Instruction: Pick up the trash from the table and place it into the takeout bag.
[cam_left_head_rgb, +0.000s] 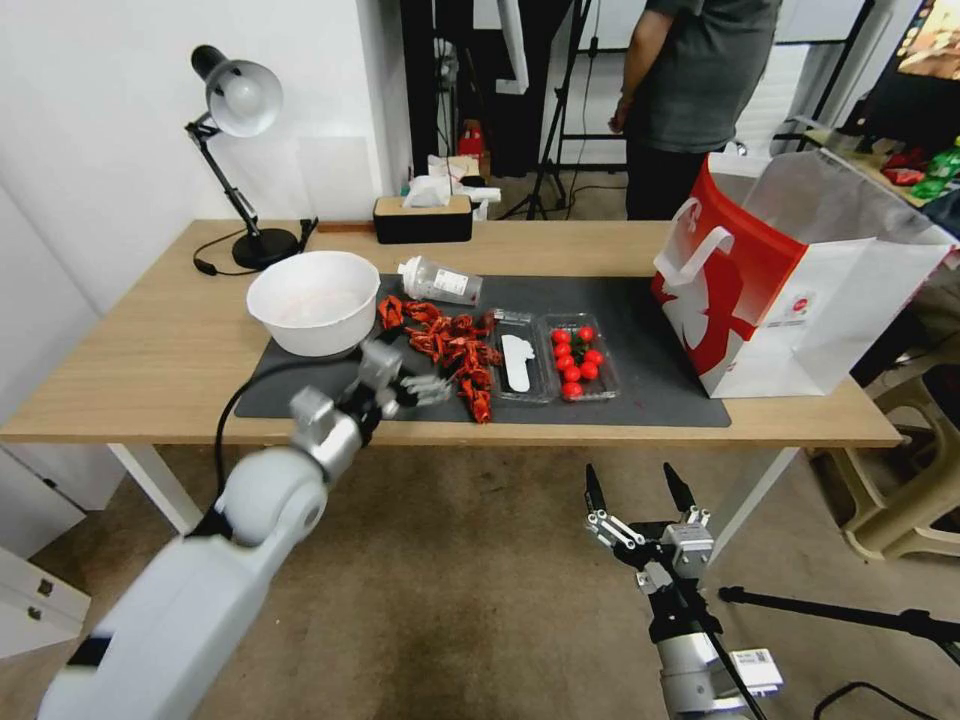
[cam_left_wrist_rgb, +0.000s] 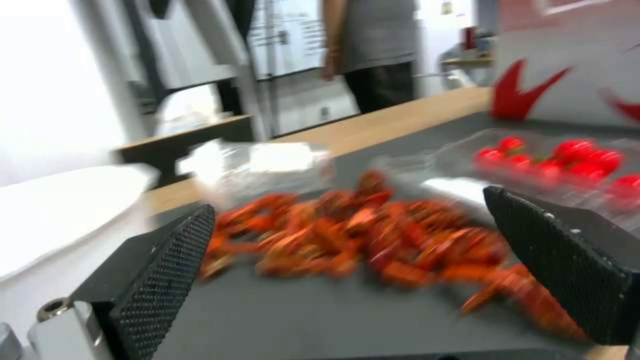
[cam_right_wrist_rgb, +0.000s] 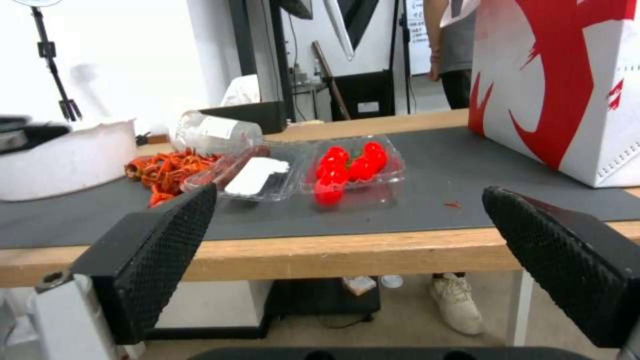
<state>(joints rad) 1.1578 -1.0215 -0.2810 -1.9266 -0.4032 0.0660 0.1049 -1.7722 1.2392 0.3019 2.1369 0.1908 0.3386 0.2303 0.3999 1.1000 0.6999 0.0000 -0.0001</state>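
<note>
Head view: left pincer (cam_left_head_rgb: 425, 388) reaches over the counter's (cam_left_head_rgb: 150, 370) front edge, pads spread wide and holding nothing, just short of the red shell scraps (cam_left_head_rgb: 450, 345) on the dark mat (cam_left_head_rgb: 660, 390). Right pincer (cam_left_head_rgb: 640, 492) is held level in front of the counter, likewise spread wide. Takeout bag (cam_left_head_rgb: 790, 280) stands at the mat's right end.

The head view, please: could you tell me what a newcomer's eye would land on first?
Probably the heap of red crayfish shells in the middle of the dark mat, with the left hand open at its near edge. Next, the big red-and-white takeout bag standing open at the table's right end, and the white bowl to the left of the shells. The right hand is held open in front of the table edge.
</note>
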